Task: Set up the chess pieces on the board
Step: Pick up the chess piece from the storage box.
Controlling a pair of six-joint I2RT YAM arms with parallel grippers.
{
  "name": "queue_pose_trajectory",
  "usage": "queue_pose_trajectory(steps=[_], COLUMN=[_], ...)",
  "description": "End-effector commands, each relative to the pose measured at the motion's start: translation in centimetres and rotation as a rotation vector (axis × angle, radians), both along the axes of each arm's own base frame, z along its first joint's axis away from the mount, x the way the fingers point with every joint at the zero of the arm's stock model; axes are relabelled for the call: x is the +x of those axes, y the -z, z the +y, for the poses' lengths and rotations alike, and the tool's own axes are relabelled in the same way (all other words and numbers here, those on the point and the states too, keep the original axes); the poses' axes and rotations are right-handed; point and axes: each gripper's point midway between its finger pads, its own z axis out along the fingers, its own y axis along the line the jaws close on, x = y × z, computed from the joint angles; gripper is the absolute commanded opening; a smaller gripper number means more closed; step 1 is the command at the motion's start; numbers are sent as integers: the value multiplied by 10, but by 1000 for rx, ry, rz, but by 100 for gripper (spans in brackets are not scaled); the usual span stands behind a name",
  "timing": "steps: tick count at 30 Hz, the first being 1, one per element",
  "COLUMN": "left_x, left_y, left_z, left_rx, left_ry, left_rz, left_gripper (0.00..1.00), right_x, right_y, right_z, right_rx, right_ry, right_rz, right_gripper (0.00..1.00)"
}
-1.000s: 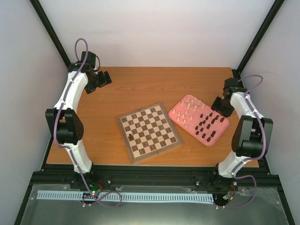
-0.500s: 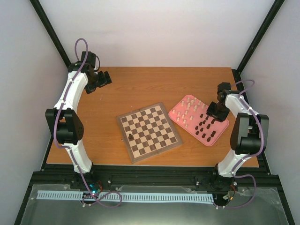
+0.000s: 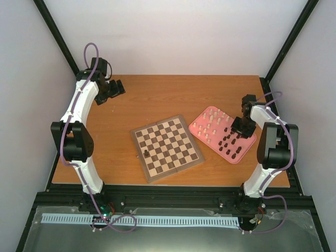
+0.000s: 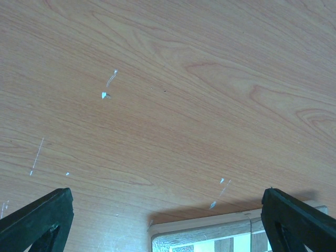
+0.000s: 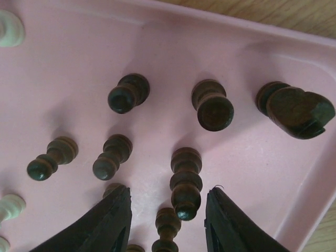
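Observation:
The board (image 3: 167, 148) lies mid-table with one dark piece (image 3: 145, 153) standing on its left side. The other chess pieces stand in a pink tray (image 3: 247, 143), cream ones (image 3: 212, 118) at the back and dark ones (image 3: 229, 143) in front. My right gripper (image 3: 240, 129) hangs low over the dark group. In the right wrist view that gripper (image 5: 169, 191) is open, its fingers on either side of a tall dark piece (image 5: 186, 181) without touching it. My left gripper (image 3: 116, 88) is at the far back left, wide open (image 4: 167, 194) over bare wood.
A knight-like dark piece (image 5: 296, 110) and several smaller dark pieces (image 5: 126, 94) crowd close around the right fingers. The tray wall (image 5: 310, 210) runs just to their right. A corner of the board (image 4: 210, 236) shows under the left gripper.
My right gripper has swung in from the tray's right edge and come down over the dark pieces, its jaws narrowing somewhat. The left arm has not moved.

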Motion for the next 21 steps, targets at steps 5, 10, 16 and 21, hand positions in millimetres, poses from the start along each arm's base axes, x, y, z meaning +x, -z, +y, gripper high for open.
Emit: queue_pose_trajectory(steps=[5,10,16,21], left_x=[-2,0,1,2], left_y=[-7,-5,-7,-6], left_z=[0,-1,-1,-1], left_rx=[16,9,8,6], left_ry=[15,17,15,14], left_rz=[-9,-7,-6,-6], left_gripper=[100,100,100,100], right_x=[8,6,7,7], right_y=[-1,2,4,4], right_z=[-7,-11,-14,-16], right_rx=[-31,-49,-51,-55], right_ry=[14,12,15,13], right_rz=[-5,5,9,11], right_gripper=[31,30,30,25])
